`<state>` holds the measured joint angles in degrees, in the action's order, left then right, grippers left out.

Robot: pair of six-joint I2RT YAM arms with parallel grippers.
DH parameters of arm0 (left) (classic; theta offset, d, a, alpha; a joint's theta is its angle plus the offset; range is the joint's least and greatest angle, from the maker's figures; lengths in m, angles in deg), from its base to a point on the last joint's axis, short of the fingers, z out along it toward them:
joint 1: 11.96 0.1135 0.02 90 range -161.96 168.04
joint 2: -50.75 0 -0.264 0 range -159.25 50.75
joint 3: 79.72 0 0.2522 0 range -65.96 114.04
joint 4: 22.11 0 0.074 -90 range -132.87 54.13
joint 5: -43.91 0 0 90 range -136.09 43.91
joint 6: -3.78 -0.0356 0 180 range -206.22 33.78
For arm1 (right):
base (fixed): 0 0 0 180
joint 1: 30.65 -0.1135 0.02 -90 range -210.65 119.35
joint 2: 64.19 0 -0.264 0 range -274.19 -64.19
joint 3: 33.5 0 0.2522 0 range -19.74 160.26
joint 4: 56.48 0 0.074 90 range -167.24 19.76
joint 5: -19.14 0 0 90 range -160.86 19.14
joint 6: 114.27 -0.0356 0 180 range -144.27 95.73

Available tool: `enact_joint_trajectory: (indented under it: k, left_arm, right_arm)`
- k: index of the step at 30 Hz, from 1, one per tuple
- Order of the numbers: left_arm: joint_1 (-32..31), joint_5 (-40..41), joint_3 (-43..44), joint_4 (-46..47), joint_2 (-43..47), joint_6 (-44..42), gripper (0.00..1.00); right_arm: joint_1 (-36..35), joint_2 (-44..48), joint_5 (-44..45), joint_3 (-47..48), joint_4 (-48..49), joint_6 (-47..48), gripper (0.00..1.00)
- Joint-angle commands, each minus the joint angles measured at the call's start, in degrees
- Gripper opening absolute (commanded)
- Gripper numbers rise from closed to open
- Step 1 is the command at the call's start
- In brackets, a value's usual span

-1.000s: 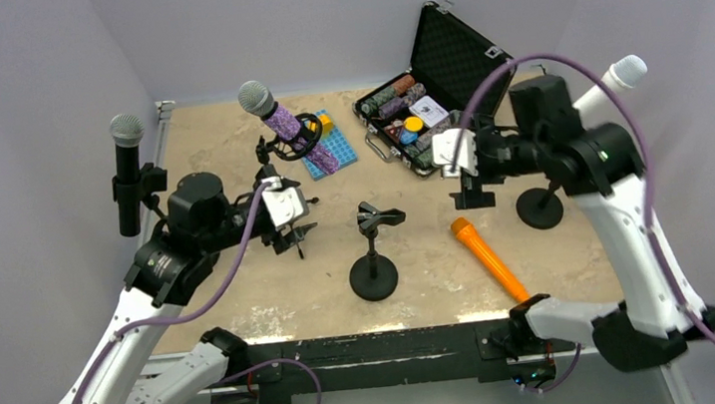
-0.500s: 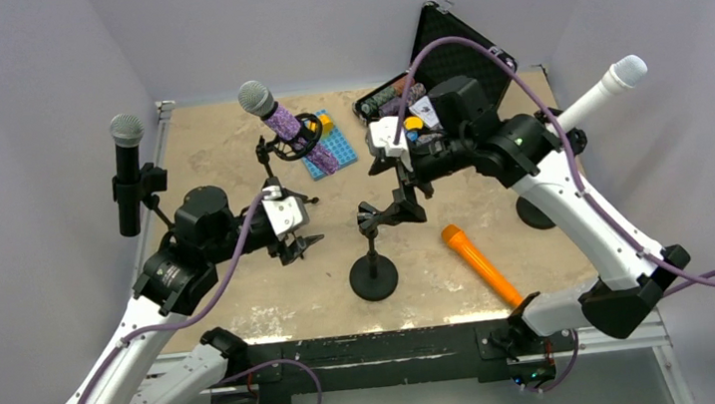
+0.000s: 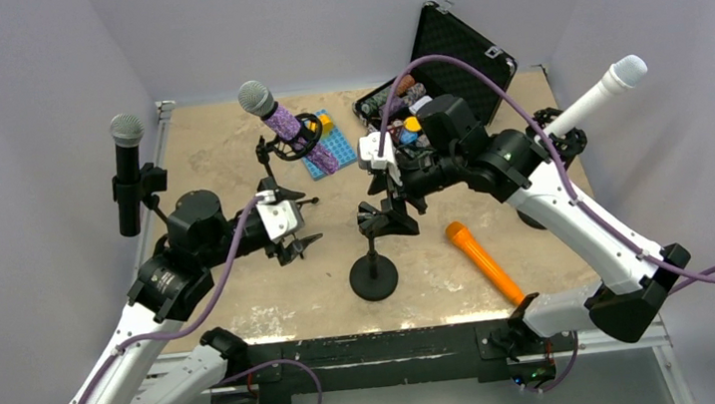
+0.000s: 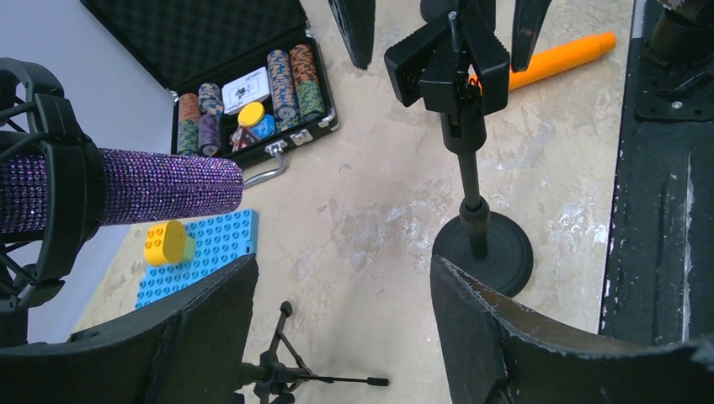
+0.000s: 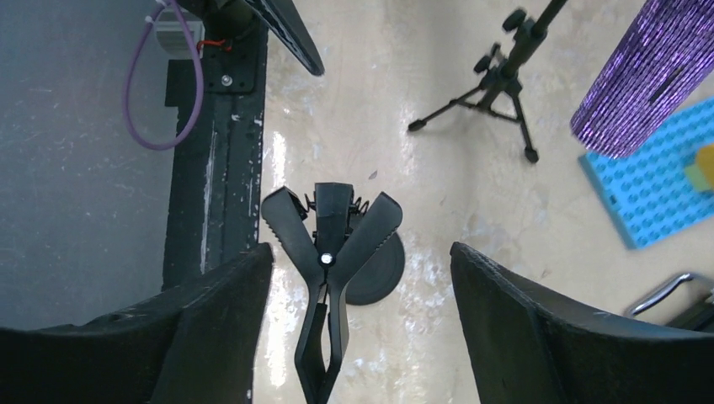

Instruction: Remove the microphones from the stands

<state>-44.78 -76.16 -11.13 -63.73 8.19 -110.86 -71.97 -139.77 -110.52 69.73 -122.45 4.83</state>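
Right hand [image 5: 360, 251] spread wide, grasping nothing, poised directly above the bare clip [image 5: 327, 236] of the centre stand [image 3: 374, 278]. Left hand [image 4: 341, 265] likewise released and empty, near but clear of the stand-mounted purple microphone [image 3: 285, 124]. Orange microphone [image 3: 485, 262] lies flat on the tabletop [image 3: 219, 166], just right of the centre stand.

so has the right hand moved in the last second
Yes. The right hand swung left, from in front of the poker chip case to over the empty clip stand.
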Motion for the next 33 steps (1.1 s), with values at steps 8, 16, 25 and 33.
enact_joint_trajectory:
  k: [8,16,25,33]
  left_arm:
    - [-0.35,-4.22,6.92,-7.03,-4.59,-9.81,0.77]
    - [-0.77,-13.61,6.52,-13.44,-7.73,-11.91,0.74]
    - [-3.52,-14.19,0.71,0.52,-9.86,-3.44,0.71]
    - [-13.16,-4.82,-5.84,25.12,-20.18,8.62,0.69]
  right_arm:
    - [-0.87,4.65,6.61,-7.24,8.0,-9.07,0.57]
    - [0.3,10.31,6.61,-11.49,6.64,-7.53,0.15]
    - [12.38,17.52,4.23,-18.63,4.37,-12.23,0.0]
    - [15.82,26.04,10.93,-24.2,5.63,-16.68,0.0]
